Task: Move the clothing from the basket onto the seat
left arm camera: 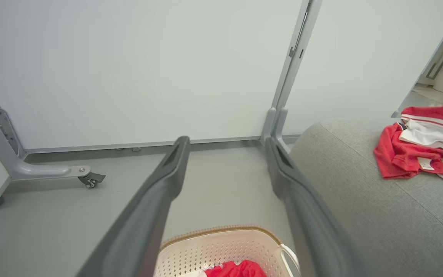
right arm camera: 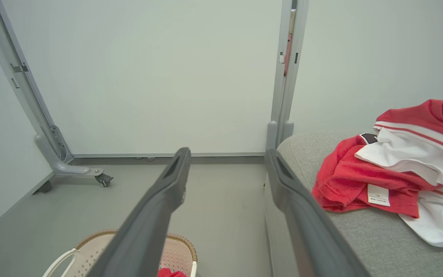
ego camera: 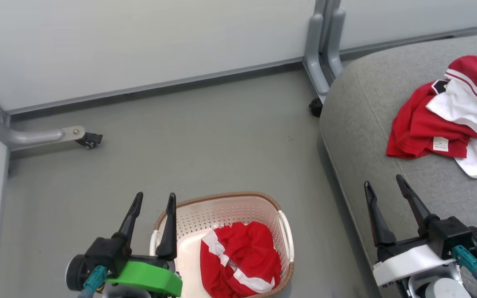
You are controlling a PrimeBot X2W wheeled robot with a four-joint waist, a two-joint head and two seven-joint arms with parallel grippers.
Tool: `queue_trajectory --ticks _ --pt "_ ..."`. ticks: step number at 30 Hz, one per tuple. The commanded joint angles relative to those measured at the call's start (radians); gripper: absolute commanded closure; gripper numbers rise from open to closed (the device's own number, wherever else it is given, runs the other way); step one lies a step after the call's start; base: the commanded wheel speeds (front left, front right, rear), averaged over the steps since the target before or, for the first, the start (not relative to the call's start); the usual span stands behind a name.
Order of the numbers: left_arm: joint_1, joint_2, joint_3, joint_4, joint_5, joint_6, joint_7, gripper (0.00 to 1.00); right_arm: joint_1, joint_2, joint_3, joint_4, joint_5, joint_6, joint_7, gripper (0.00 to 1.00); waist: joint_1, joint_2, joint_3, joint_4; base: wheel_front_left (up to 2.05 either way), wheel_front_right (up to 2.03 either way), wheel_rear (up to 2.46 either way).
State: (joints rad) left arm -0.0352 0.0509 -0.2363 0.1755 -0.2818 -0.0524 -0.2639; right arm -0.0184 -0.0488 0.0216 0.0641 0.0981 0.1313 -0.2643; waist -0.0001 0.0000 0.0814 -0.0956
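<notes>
Left end effector (ego camera: pixel 155 196) and right end effector (ego camera: pixel 383 182) both stand spread and empty, left by the basket (ego camera: pixel 222 194), right over the seat (ego camera: pixel 367 124) edge. One red jersey (ego camera: pixel 441 120) lies on the seat. The second jersey (ego camera: pixel 240 258) sits bunched in the basket, so I would lower the left into its middle and pinch deep.

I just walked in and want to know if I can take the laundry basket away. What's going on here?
A two-armed robot is moving red jerseys from the basket on the floor to the grey seat. One red jersey lies crumpled on the seat, and the second jersey is in the basket, so the job is half done. Both grippers are open and hold nothing: the left gripper is by the basket's left rim and the right gripper is at the seat's near edge.
</notes>
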Motion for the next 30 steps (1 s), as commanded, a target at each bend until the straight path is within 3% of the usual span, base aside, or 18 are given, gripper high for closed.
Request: queue_trajectory --ticks 1,5,15,30 --pt "0.031 0.000 0.014 -0.013 0.007 0.011 -0.001 0.00 0.025 -0.004 0.000 -0.011 0.009 -0.001 0.000 0.00 0.0001 0.0000 -0.084 0.080 0.00 0.00 0.00" --pt "0.071 0.000 0.046 -0.047 0.029 0.029 -0.001 0.00 0.061 -0.003 -0.014 -0.028 0.057 -0.001 0.000 0.00 0.0001 0.0000 -0.105 0.094 0.00 0.00 0.00" --pt "0.144 0.000 0.048 -0.085 0.106 0.021 -0.001 0.00 0.155 -0.004 -0.022 -0.038 0.050 -0.001 0.000 0.00 0.0001 0.0000 -0.133 0.118 0.00 0.00 0.00" --pt "0.152 0.000 0.046 -0.084 0.140 0.014 -0.001 0.00 0.152 -0.003 -0.009 -0.034 0.055 -0.001 0.000 0.00 0.0001 0.0000 -0.126 0.116 0.00 0.00 0.00"
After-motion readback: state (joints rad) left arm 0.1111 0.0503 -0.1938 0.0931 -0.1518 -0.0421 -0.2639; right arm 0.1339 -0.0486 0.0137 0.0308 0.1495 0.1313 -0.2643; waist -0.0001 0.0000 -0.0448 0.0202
